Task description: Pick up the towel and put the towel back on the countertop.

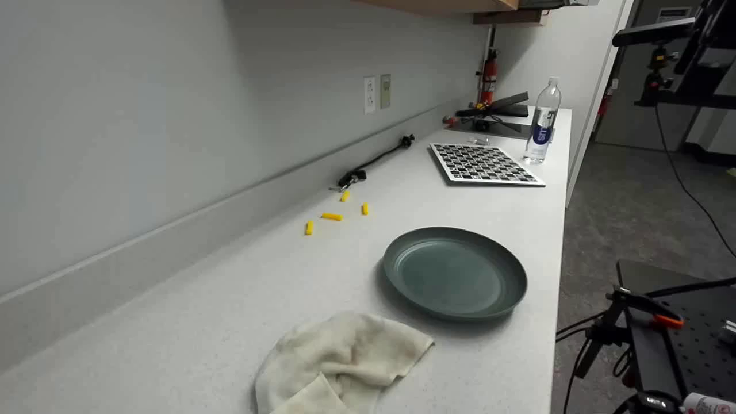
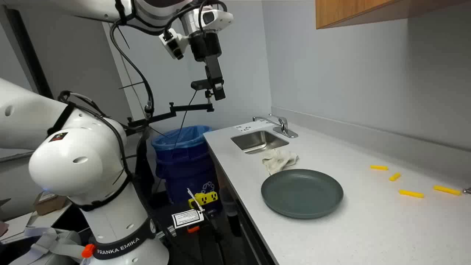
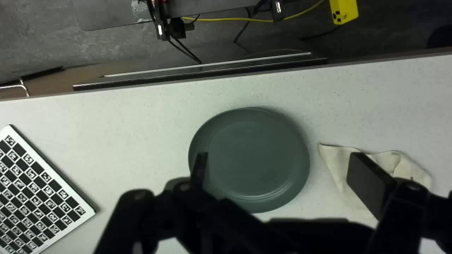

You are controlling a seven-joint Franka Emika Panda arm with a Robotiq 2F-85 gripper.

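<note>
The towel (image 1: pixel 351 348) (image 2: pixel 279 159) is cream-coloured and lies crumpled on the pale countertop (image 1: pixel 190 345). In an exterior view it is partly behind the plate, between that plate and the sink. In the wrist view the towel (image 3: pixel 335 158) is at the right, partly hidden by one finger. My gripper (image 3: pixel 279 155) is open, its two fingers wide apart with nothing between them. In an exterior view the gripper (image 2: pixel 219 90) hangs high above the countertop, pointing down. The gripper is partly in view at the top right edge of the remaining exterior view.
A dark green plate (image 1: pixel 454 273) sits beside the towel. A metal sink (image 2: pixel 241 142) and faucet (image 2: pixel 282 125) are at one end. Several yellow pieces (image 1: pixel 332 217), a checkered board (image 1: pixel 483 164) and a bottle (image 1: pixel 541 129) stand farther along. A wooden cabinet (image 2: pixel 360 14) overhangs the counter.
</note>
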